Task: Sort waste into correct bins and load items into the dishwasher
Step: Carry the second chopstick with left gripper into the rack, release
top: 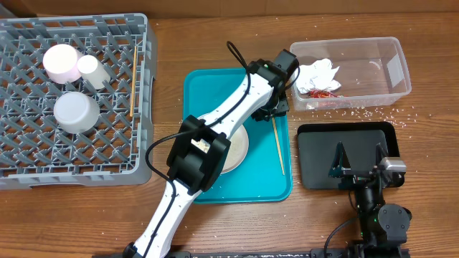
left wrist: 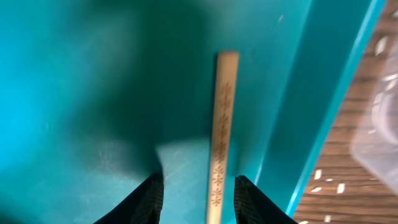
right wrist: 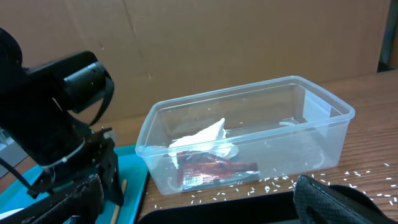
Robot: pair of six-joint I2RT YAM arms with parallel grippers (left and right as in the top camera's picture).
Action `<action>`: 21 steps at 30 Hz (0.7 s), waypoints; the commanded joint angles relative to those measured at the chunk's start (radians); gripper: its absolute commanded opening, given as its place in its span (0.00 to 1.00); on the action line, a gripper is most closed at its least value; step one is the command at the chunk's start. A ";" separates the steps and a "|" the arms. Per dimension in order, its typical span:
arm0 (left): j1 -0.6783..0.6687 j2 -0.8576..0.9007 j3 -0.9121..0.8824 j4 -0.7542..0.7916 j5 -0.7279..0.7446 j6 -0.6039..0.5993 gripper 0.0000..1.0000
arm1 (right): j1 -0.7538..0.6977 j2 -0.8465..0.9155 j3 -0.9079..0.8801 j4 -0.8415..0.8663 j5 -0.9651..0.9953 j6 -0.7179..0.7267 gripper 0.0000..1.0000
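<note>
One wooden chopstick (top: 277, 143) lies on the teal tray (top: 215, 190) near its right rim. My left gripper (top: 275, 115) is down over its far end, open. In the left wrist view the chopstick (left wrist: 222, 130) runs between the fingertips (left wrist: 152, 199) with a gap on each side. A white plate (top: 240, 147) sits half hidden under the left arm. The grey dishwasher rack (top: 143, 129) holds a pinkish bowl (top: 63, 62), a small cup (top: 92, 70), a white bowl (top: 76, 111) and another chopstick (top: 134, 79). My right gripper (top: 358, 163) hangs wide open and empty over the black tray (top: 315, 172).
The clear tub (top: 398, 68) at the back right holds a crumpled napkin (top: 318, 74) and a red wrapper (top: 323, 92). Rice grains (top: 362, 112) lie on the wood between tub and black tray. The left arm stretches diagonally across the teal tray.
</note>
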 commanded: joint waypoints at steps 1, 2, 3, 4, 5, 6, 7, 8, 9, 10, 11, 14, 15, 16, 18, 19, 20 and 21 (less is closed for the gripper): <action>-0.021 0.011 -0.018 0.006 -0.079 -0.002 0.39 | 0.004 -0.008 -0.011 0.006 -0.002 -0.007 1.00; -0.024 0.011 -0.020 0.005 -0.097 0.002 0.39 | 0.004 -0.008 -0.011 0.006 -0.002 -0.007 1.00; -0.026 0.011 -0.026 0.005 -0.116 0.001 0.38 | 0.004 -0.008 -0.011 0.006 -0.002 -0.007 1.00; -0.026 0.011 -0.031 0.005 -0.123 0.002 0.36 | 0.004 -0.008 -0.011 0.006 -0.002 -0.007 1.00; -0.026 0.011 -0.037 0.006 -0.123 0.002 0.36 | 0.004 -0.008 -0.011 0.006 -0.002 -0.007 1.00; -0.026 0.011 -0.045 0.006 -0.121 0.001 0.33 | 0.004 -0.008 -0.011 0.006 -0.002 -0.007 1.00; -0.026 0.011 -0.059 0.008 -0.122 0.002 0.23 | 0.004 -0.008 -0.011 0.006 -0.002 -0.007 1.00; -0.026 0.011 -0.064 0.006 -0.121 0.002 0.21 | 0.004 -0.008 -0.011 0.006 -0.002 -0.007 1.00; -0.026 0.011 -0.069 0.007 -0.121 0.002 0.19 | 0.004 -0.008 -0.011 0.006 -0.002 -0.007 1.00; -0.026 0.011 -0.073 0.008 -0.121 0.002 0.17 | 0.004 -0.008 -0.011 0.006 -0.002 -0.007 1.00; -0.026 0.011 -0.073 0.010 -0.121 0.003 0.16 | 0.004 -0.008 -0.011 0.006 -0.002 -0.007 1.00; -0.026 0.011 -0.073 0.022 -0.121 0.019 0.06 | 0.004 -0.008 -0.011 0.006 -0.002 -0.007 1.00; -0.026 0.010 -0.072 0.025 -0.121 0.030 0.04 | 0.004 -0.008 -0.011 0.006 -0.002 -0.007 1.00; -0.026 0.010 -0.068 0.025 -0.122 0.036 0.04 | 0.004 -0.008 -0.011 0.006 -0.002 -0.007 1.00; -0.021 0.010 -0.053 0.023 -0.121 0.057 0.04 | 0.004 -0.008 -0.011 0.006 -0.002 -0.007 1.00; -0.017 0.010 -0.040 0.014 -0.121 0.062 0.04 | 0.004 -0.008 -0.011 0.006 -0.002 -0.007 1.00; -0.012 0.009 -0.022 0.001 -0.121 0.063 0.04 | 0.004 -0.008 -0.011 0.006 -0.002 -0.007 1.00; -0.004 0.008 0.004 -0.016 -0.121 0.075 0.04 | 0.004 -0.008 -0.011 0.006 -0.002 -0.007 1.00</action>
